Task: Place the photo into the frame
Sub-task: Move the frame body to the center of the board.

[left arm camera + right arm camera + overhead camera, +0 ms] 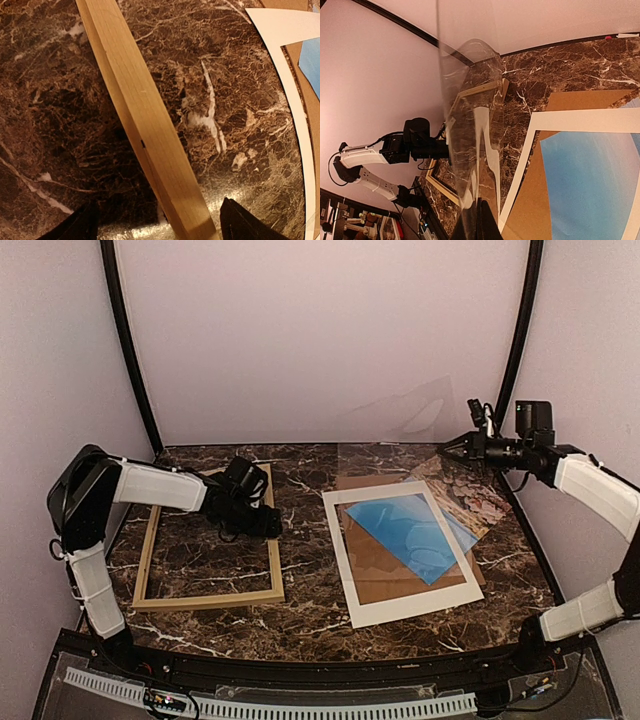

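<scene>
Setting: dark marble desk (310,615) with white veining, pale walls (320,330) behind and at both sides.

Item 1, frame (208,598): thin light wood, lying flat on the left half of the desk with bare marble showing inside it. Its right rail passes directly beneath the left gripper (268,524).

Item 2, left gripper: open. In the wrist view its dark fingers (240,225) stand one on each side of the rail, neither seen to press it.

Item 3, right gripper (447,448): raised over the far right of the desk, closed on the edge of a clear sheet (475,140). The sheet stands up from the fingers, bowed, with the marble visible through it.

Item 4, photo (478,502): beach print, flat on the desk just nearward of and below the right gripper, turned askew. It is outside the frame and well to the right of the left gripper.

Item 5, blue area (405,530): glossy, tilted, the photo's own left part, nearward and left of the right gripper.

Item 6, mat (415,608): white border with a window, lying between the two grippers and over the blue area.

Item 7, board (375,575): brown card, seen through the mat's window.
</scene>
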Robot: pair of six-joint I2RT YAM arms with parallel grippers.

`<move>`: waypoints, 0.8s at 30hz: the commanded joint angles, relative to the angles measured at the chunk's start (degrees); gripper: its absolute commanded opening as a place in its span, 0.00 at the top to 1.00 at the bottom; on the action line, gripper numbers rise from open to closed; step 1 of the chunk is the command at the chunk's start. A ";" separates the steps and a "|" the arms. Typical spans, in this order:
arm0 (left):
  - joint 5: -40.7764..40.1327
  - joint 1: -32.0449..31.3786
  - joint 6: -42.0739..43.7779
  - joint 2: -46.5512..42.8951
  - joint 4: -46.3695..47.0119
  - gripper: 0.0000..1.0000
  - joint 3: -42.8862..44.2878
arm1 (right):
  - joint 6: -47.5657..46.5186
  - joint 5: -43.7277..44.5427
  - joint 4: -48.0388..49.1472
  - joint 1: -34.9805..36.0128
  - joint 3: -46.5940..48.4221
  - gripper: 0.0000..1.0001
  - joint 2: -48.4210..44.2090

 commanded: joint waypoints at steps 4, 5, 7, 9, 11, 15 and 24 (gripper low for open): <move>8.00 -0.38 -1.35 1.95 1.75 0.15 1.25 | 1.71 -1.58 -0.06 0.29 3.56 1.00 -1.59; 9.18 -0.53 -1.46 2.05 2.60 0.15 1.09 | 1.77 -1.55 -0.17 0.29 3.83 1.00 -1.53; 10.08 -1.30 -1.67 2.19 3.28 0.18 0.73 | 1.77 -1.43 -0.58 0.29 4.56 1.00 -1.34; 10.36 -2.94 -1.89 2.30 3.74 0.19 0.55 | 1.82 -1.16 -0.97 0.29 5.44 1.00 -1.30; 10.43 -4.62 -2.48 2.38 4.05 0.21 0.31 | 1.95 -0.90 -1.38 0.29 6.50 1.00 -1.14; 10.59 -8.35 -4.73 2.13 4.89 0.22 -0.60 | 1.65 0.17 -3.30 0.29 8.77 1.00 -0.74; 14.19 -13.86 -8.87 1.52 11.68 0.22 -2.42 | 0.66 3.04 -8.75 0.07 14.87 1.00 1.46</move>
